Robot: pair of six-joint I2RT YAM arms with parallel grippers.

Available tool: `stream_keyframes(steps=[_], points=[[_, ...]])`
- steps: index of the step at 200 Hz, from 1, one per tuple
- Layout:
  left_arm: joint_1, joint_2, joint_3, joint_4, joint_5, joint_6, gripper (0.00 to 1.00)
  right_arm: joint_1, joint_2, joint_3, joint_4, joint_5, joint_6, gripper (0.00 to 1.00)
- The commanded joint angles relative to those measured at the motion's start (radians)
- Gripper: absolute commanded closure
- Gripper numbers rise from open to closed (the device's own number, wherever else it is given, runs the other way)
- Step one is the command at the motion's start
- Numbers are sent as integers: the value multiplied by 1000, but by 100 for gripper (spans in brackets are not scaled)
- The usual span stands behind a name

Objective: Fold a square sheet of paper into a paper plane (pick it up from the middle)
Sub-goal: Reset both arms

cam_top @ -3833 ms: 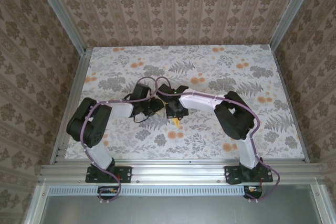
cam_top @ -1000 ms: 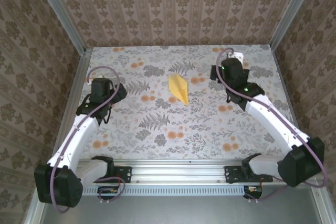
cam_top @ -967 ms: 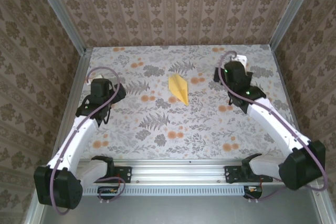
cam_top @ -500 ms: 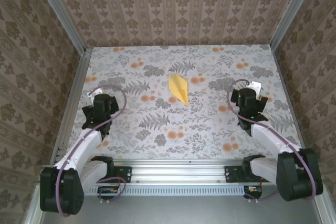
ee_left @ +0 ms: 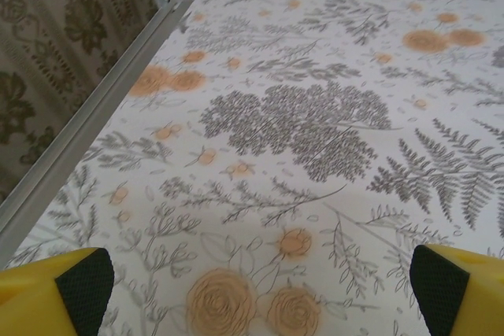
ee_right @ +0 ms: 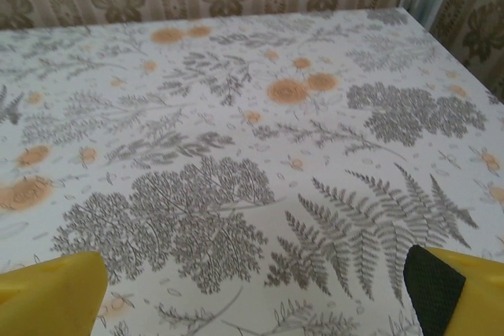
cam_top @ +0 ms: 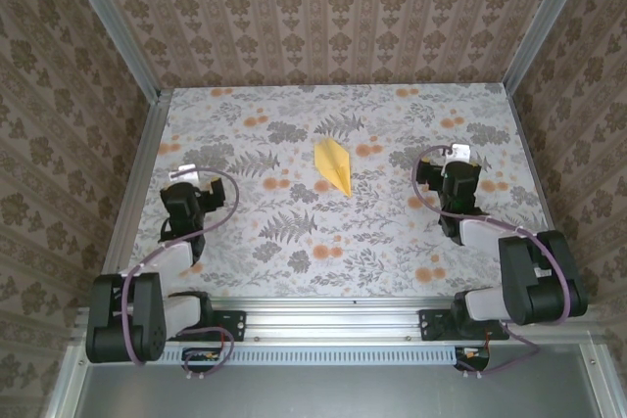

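The paper plane (cam_top: 333, 165), a narrow yellow dart with a centre crease, lies flat on the flower-print table, its tip pointing toward the near right. A flat square sheet is out of view. My left gripper (cam_top: 185, 175) sits folded back near the table's left edge, well left of the plane. In the left wrist view my left gripper (ee_left: 260, 285) is open, its yellow fingers (ee_left: 63, 285) wide apart over bare tablecloth. My right gripper (cam_top: 458, 158) rests folded back at the right, far from the plane. In the right wrist view my right gripper (ee_right: 252, 289) is open and holds nothing.
The table (cam_top: 294, 242) carries a grey fern and orange flower print. Aluminium rails (cam_top: 137, 193) and patterned walls close it on the left, right and back. The left rail (ee_left: 94, 139) runs close beside my left gripper.
Both arms have let go of the yellow paper at the centre, swung outward and folded back toward their bases. The plane stays lying at mid-table.
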Motion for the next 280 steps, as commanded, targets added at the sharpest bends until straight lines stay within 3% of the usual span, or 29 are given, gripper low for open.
stream_keyframes(steps=[1, 45, 109, 145, 280], points=[[15, 51, -6, 163, 123, 43, 0, -30, 58, -40, 167, -102, -19, 0], [27, 152, 25, 245, 129, 68, 0, -51, 177, -64, 317, -166, -11, 0], [30, 341, 110, 264, 108, 66, 0, -50, 175, -47, 280, -163, -16, 0], [-4, 343, 132, 225, 59, 94, 0, -50, 175, -47, 278, -161, -16, 0], [-3, 347, 137, 219, 69, 94, 0, -50, 175, -46, 278, -161, -17, 0]])
